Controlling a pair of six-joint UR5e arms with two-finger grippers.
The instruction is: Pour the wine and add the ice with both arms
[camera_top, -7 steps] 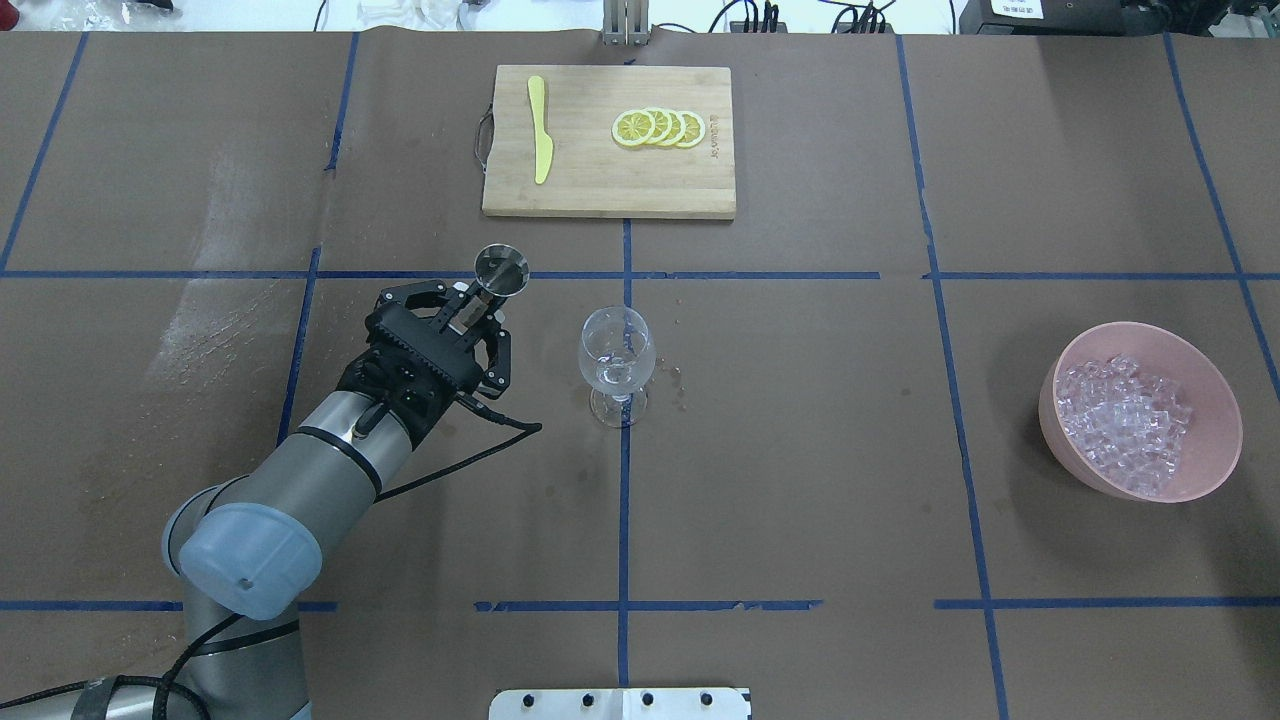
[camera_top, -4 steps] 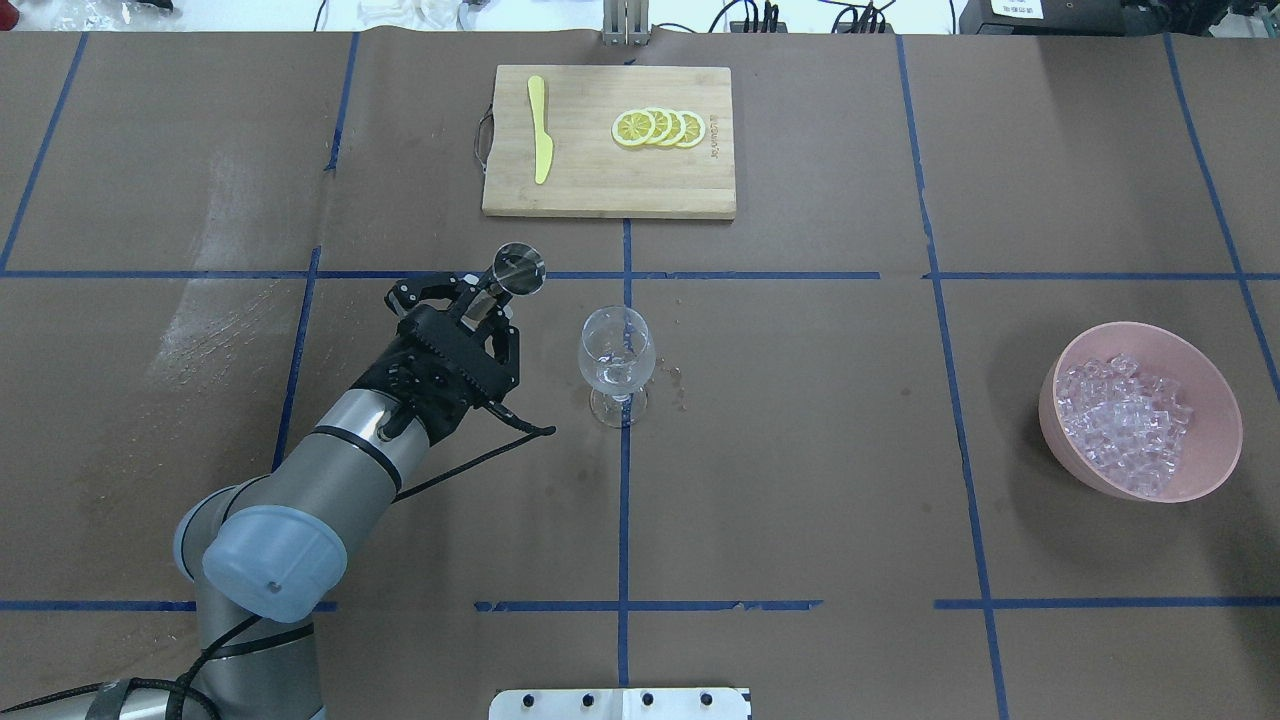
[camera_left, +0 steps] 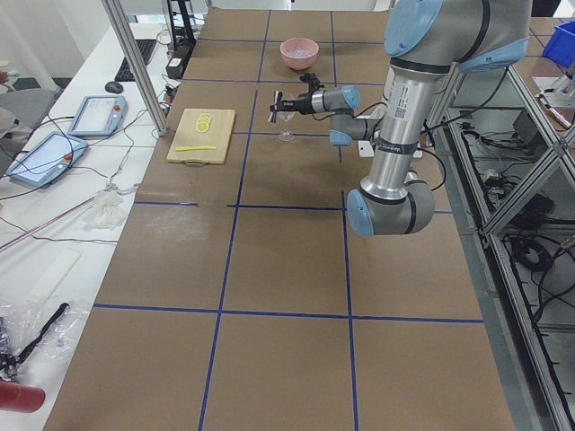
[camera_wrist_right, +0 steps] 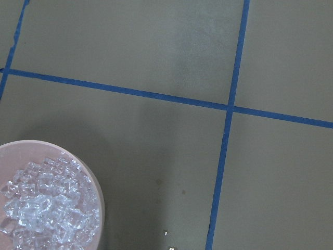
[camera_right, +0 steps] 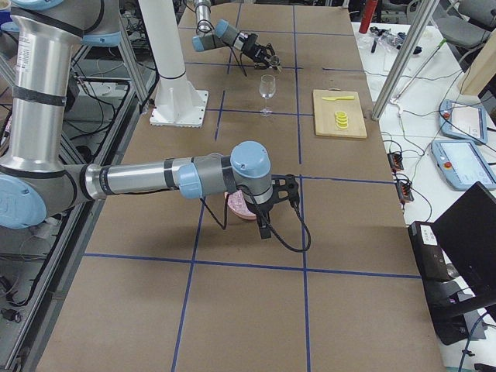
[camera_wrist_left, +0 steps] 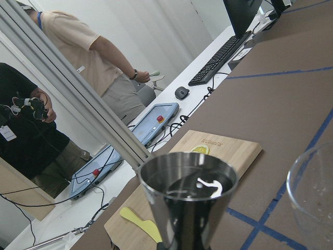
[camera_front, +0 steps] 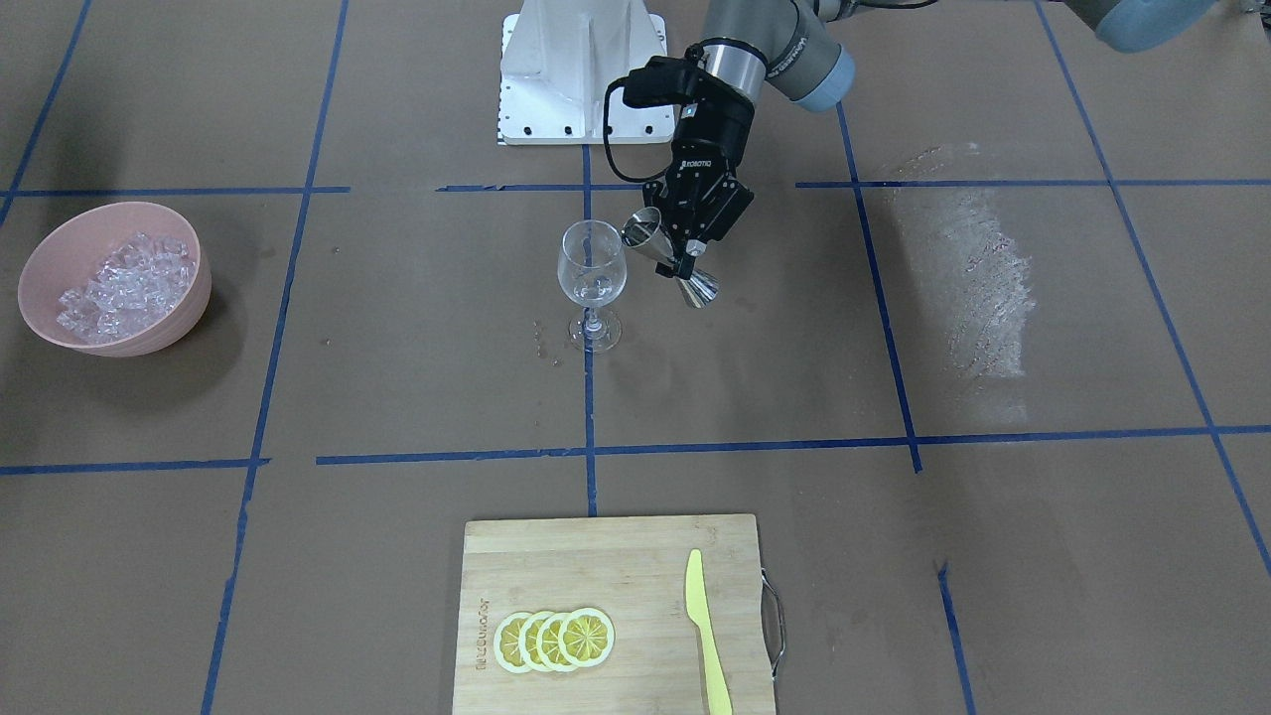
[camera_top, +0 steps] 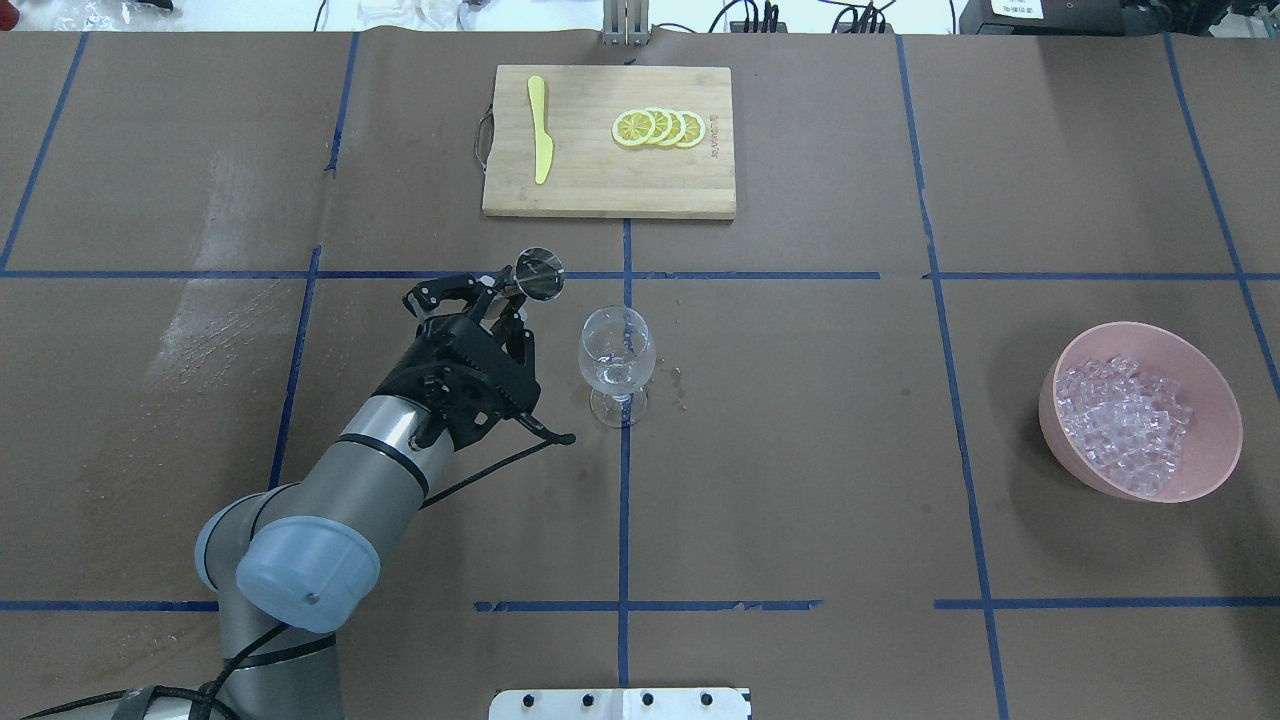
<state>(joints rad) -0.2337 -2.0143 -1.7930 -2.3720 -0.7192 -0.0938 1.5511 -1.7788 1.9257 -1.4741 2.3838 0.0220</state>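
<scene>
My left gripper (camera_top: 508,293) is shut on a steel jigger (camera_top: 539,275), held tilted in the air just left of the wine glass (camera_top: 617,360). In the front view the jigger (camera_front: 700,288) slants with its upper cup next to the glass rim (camera_front: 592,233), held by the gripper (camera_front: 677,256). A little clear wine (camera_front: 592,289) lies in the glass bowl. The left wrist view shows the jigger's mouth (camera_wrist_left: 187,179) and the glass edge (camera_wrist_left: 312,198). The ice (camera_top: 1125,410) fills a pink bowl (camera_top: 1215,450). My right gripper (camera_right: 280,195) hangs by the bowl (camera_right: 236,208); it is open.
A wooden cutting board (camera_top: 600,185) at the far middle holds a yellow knife (camera_top: 541,130) and several lemon slices (camera_top: 660,128). Droplets (camera_top: 675,380) dot the brown paper right of the glass. People stand beyond the table's far side (camera_wrist_left: 78,57).
My left arm has moved right, toward the wine glass, carrying the jigger closer to the glass rim. The glass and the bowl have not moved.
</scene>
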